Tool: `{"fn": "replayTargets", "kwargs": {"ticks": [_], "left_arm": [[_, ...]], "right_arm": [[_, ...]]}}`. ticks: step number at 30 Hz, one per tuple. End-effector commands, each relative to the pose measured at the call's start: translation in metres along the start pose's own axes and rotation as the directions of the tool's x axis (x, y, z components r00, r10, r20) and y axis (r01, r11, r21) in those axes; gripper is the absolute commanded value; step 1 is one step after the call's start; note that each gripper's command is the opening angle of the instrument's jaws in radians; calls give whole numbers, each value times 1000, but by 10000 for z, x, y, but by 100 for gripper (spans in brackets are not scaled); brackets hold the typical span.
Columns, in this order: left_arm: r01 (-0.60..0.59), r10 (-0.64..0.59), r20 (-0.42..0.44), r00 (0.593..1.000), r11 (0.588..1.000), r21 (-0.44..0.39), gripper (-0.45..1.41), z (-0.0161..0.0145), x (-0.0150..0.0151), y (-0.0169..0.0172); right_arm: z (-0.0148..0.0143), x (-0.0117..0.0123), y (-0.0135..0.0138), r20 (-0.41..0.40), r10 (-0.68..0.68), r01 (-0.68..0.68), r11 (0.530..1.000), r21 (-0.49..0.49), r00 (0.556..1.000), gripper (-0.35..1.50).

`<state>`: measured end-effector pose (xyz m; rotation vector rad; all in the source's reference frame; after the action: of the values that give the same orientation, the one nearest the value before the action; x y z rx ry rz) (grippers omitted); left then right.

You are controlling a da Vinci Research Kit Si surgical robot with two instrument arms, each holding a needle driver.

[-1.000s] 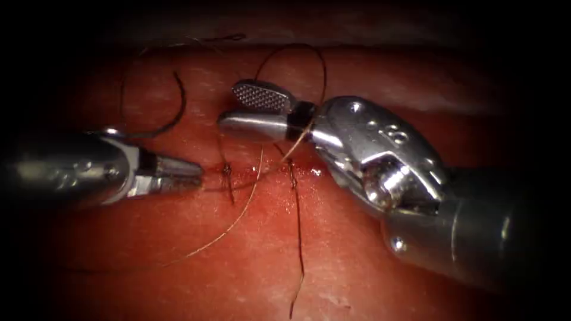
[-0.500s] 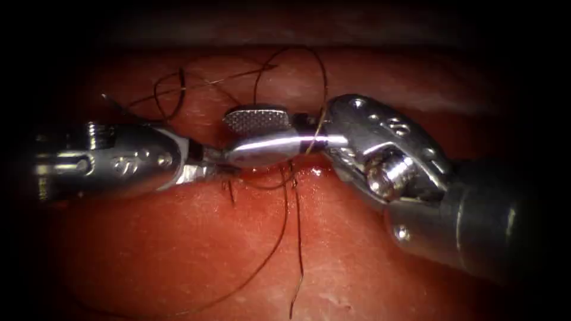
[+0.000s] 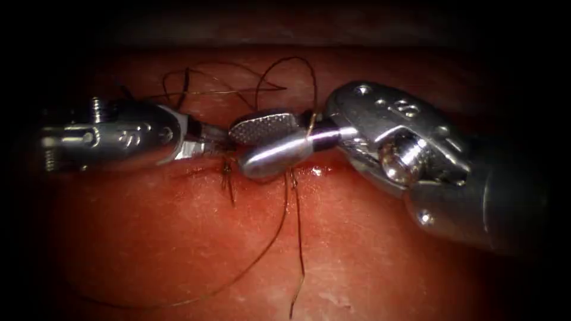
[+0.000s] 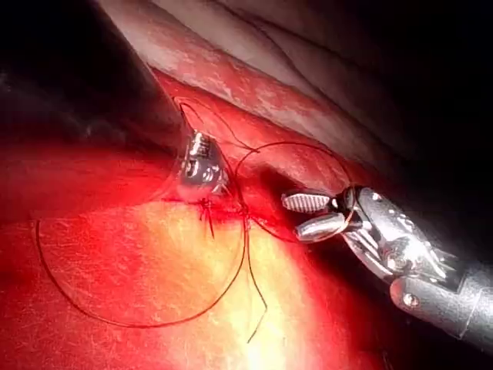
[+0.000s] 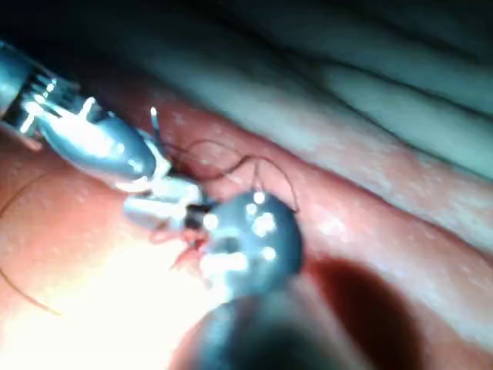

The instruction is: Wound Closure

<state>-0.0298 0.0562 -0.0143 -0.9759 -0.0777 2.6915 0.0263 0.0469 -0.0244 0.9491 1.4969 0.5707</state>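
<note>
The tissue (image 3: 357, 249) has its cut running across between the tools. My left tool (image 3: 209, 142) has its jaws shut, apparently on thread (image 3: 279, 226), just left of a knotted stitch (image 3: 226, 172). Its tips nearly touch the right tool (image 3: 253, 142), whose jaws are open and hold nothing. Thread loops over the right tool's neck (image 3: 310, 126). A dark curved piece that looks like the needle (image 3: 185, 83) lies out of the tissue behind the left tool, held by neither tool. The left wrist view has the left jaws (image 4: 202, 166) at the stitch and the open right jaws (image 4: 308, 214) beside them.
A second stitch (image 3: 292, 178) sits under the right tool, its long tail (image 3: 299, 261) trailing toward the near edge. Red fluid (image 3: 315, 171) glistens on the cut. Slack thread curves wide across the near tissue (image 4: 115, 316). The right tool's shaft (image 3: 511, 208) crosses the right side.
The left tool moved right until its tips met the right tool's open jaws. The right tool's jaws turned and dropped toward the cut. The slack thread swung into a wider loop.
</note>
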Motion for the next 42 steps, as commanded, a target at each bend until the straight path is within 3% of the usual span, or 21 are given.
{"fn": "replayTargets", "kwargs": {"ticks": [1, 11, 14, 20, 28, 34, 38, 42], "left_arm": [[-1, 1, 1, 1000, 1000, 0, -35, 8, 1, -3], [-4, 4, 14, 1000, 1000, 13, -35, 9, -1, -23], [-4, 4, 17, 1000, 1000, 18, -35, 0, 0, -32], [5, -5, 21, 1000, 1000, 25, -35, -19, 7, -40], [8, -9, 23, 1000, 1000, 27, -35, -33, 16, -41], [4, -4, 25, 1000, 1000, 24, -35, -42, 11, -31], [2, -3, 27, 1000, 1000, 21, -35, -43, 10, -31], [2, -2, 27, 1000, 1000, 23, -35, -44, 10, -31]], "right_arm": [[6, -2, 5, 17, -9, 9, 1000, 12, 1000, 25], [15, -11, -8, 199, -125, 93, 982, 167, 972, 20], [21, -16, -16, 277, -209, 131, 952, 276, 938, 19], [27, -19, -19, 347, -313, 175, 910, 375, 884, 17], [29, -18, -16, 443, -413, 192, 865, 463, 796, 17], [25, -20, -17, 538, -491, 164, 823, 543, 685, 19], [24, -21, -18, 554, -516, 155, 807, 569, 653, 17], [24, -32, -23, 593, -559, 137, 784, 605, 579, 20]]}}
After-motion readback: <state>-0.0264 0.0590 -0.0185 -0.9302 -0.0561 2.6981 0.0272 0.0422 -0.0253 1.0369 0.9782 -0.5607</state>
